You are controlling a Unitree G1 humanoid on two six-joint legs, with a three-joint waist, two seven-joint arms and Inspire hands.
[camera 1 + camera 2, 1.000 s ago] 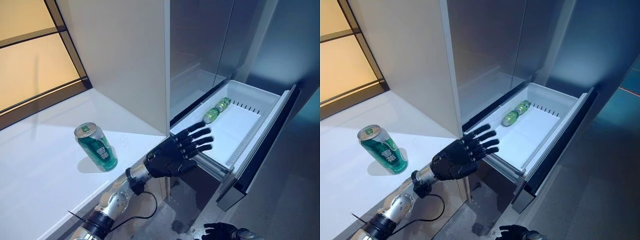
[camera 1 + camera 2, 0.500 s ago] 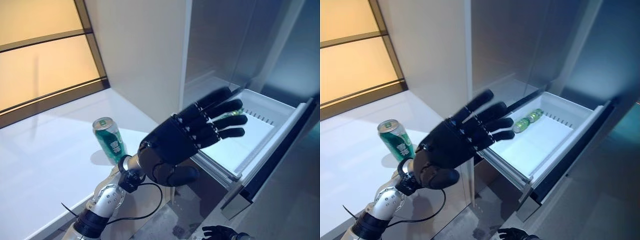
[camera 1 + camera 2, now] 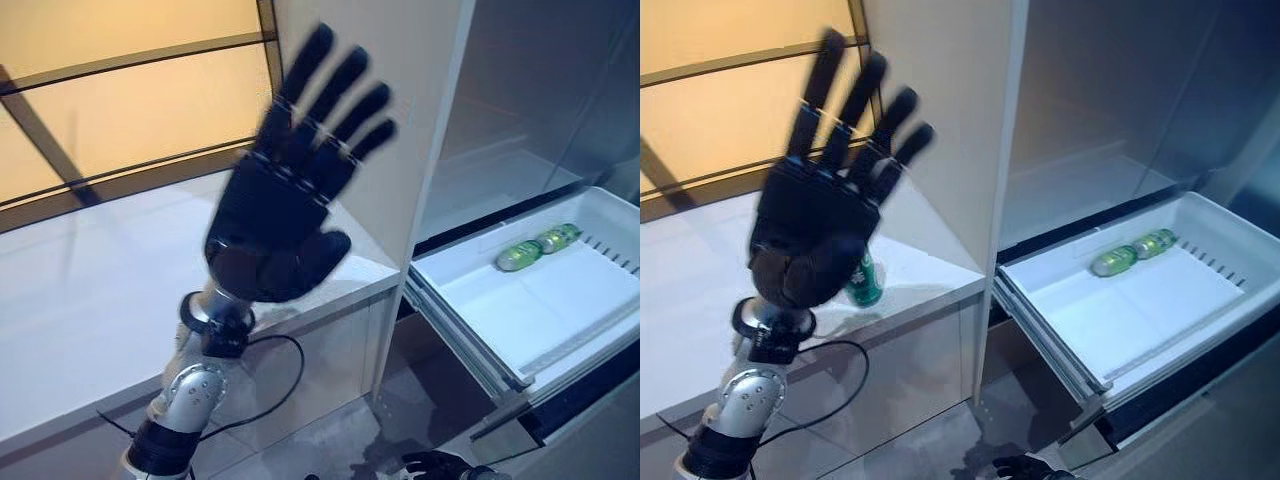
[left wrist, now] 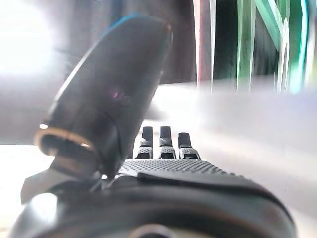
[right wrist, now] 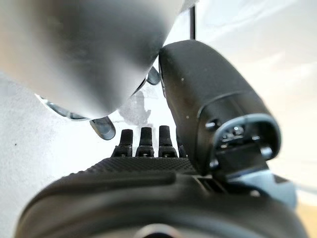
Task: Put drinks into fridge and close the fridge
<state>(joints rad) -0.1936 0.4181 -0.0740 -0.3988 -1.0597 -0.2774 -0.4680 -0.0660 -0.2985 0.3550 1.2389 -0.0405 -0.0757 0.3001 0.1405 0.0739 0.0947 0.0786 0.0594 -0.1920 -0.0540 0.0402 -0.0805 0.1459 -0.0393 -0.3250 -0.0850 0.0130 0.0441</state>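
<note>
My left hand [image 3: 275,220] is raised high over the white counter [image 3: 90,300], open, with its fingers spread and straight and nothing in it. A green can [image 3: 866,283] stands on the counter behind the hand, mostly hidden by it. The fridge's white drawer [image 3: 1160,310] stands pulled out at the right, with green drinks [image 3: 1118,260] lying on their sides at its far end. My right hand [image 3: 440,465] hangs low near the floor, fingers relaxed and empty.
The fridge's tall white side panel [image 3: 400,130] stands between the counter and the drawer. A dark-framed window [image 3: 120,110] runs behind the counter. The drawer's dark front [image 3: 590,400] sticks out into the floor space at the right.
My left hand has risen from the drawer's edge and swung back left over the counter, staying open. The camera has turned, so the whole scene has shifted. The can and drawer stay put.
</note>
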